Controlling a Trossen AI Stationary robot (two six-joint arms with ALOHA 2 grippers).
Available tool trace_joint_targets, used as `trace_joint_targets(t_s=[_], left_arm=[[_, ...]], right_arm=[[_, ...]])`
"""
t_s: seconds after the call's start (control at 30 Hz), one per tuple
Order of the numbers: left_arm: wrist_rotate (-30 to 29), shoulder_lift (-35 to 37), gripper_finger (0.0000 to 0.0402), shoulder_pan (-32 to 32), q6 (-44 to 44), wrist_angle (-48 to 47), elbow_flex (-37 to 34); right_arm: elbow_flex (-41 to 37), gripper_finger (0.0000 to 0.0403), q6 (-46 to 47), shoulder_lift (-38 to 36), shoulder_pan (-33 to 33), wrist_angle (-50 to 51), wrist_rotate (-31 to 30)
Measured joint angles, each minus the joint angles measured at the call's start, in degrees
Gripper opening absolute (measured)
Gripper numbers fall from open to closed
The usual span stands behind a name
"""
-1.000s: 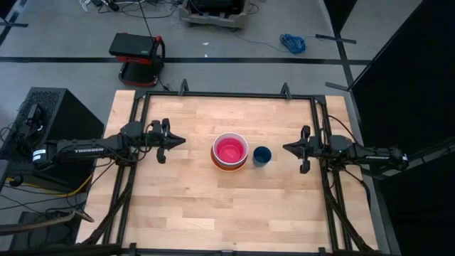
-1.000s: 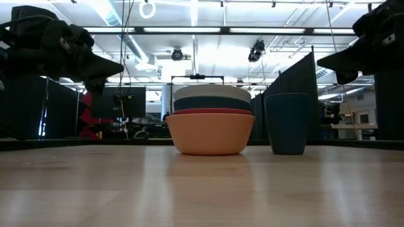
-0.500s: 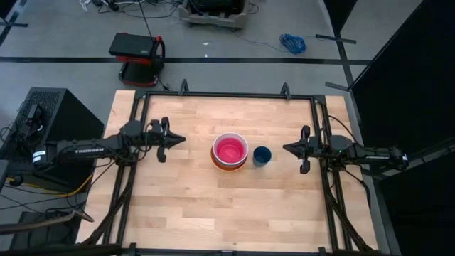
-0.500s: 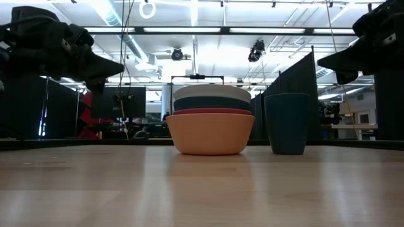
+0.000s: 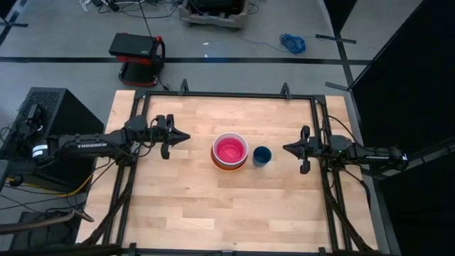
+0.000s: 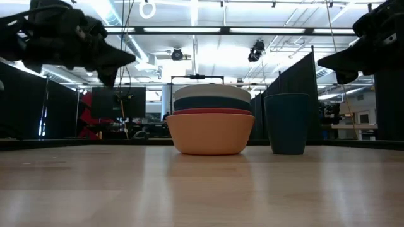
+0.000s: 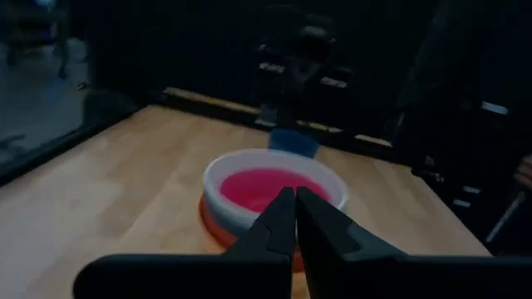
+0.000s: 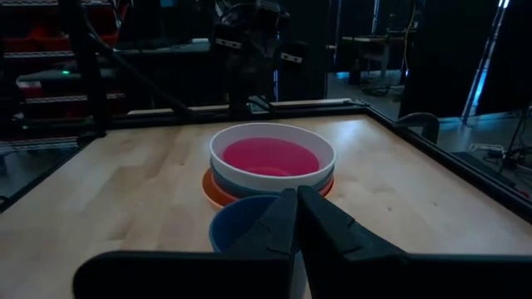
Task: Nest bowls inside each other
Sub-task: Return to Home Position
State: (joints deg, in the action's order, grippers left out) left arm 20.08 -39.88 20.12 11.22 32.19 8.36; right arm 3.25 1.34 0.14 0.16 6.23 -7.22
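A stack of nested bowls (image 5: 229, 151) stands mid-table: orange at the bottom (image 6: 209, 133), then red, teal and white, with a pink one inside (image 8: 272, 155). Right of it stands a small dark blue cup-like bowl (image 5: 261, 156) on its base (image 6: 287, 123). My left gripper (image 5: 186, 136) hovers shut above the table, left of the stack, pointing level at it (image 7: 295, 199). My right gripper (image 5: 286, 148) waits shut at the right, level, pointing at the blue bowl (image 8: 296, 199).
Black frame rails (image 5: 227, 95) border the wooden table at the far side and along both sides. Bare wood lies on the near half (image 5: 220, 213). A red and black device (image 5: 137, 53) sits on the floor beyond the table.
My left gripper has risen and moved toward the table's right, closer to the bowl stack, staying shut. The bowls have stayed in place.
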Motion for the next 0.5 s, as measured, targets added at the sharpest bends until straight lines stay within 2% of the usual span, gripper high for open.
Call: trace_joint_targets(t_s=[0.2,0.5], left_arm=[[1.18,-2.38,0.0000,-0.32,-3.40,7.54,0.58],[3.08,-2.01,0.0000,-0.31,0.06,2.88,-1.63]], right_arm=[[0.00,0.0000,0.02,0.00,0.02,0.14,1.13],[0.00,0.0000,-0.09,0.02,0.02,0.21,1.44]])
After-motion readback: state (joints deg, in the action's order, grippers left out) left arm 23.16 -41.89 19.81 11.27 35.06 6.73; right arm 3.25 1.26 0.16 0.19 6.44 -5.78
